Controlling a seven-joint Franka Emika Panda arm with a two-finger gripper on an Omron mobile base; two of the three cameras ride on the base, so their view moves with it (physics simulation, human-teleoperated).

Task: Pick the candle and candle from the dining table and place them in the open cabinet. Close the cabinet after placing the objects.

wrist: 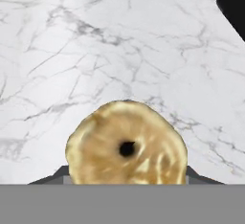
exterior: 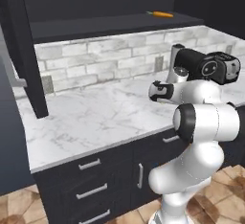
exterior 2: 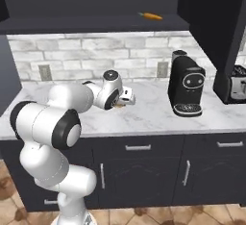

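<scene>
A short golden-tan candle (wrist: 126,146) with a dark wick hole sits between my gripper's (wrist: 125,179) dark fingertips (wrist: 51,178), low in the hand view. The gripper is shut on it and holds it above the marble counter. In the right base view the gripper (exterior 2: 126,97) points right over the counter, with a tan sliver of candle (exterior 2: 119,105) under it. The dark cabinet (exterior 2: 96,24) hangs open above the counter; its open door (exterior: 23,50) stands at the left. The dining table is out of view.
An orange carrot (exterior 2: 151,16) (exterior: 161,14) lies on the cabinet's bottom shelf. A black coffee machine (exterior 2: 186,84) (exterior: 206,66) stands on the marble counter (exterior: 95,117) to the right of the gripper. A toaster (exterior 2: 238,87) is at the far right. White brick backs the counter.
</scene>
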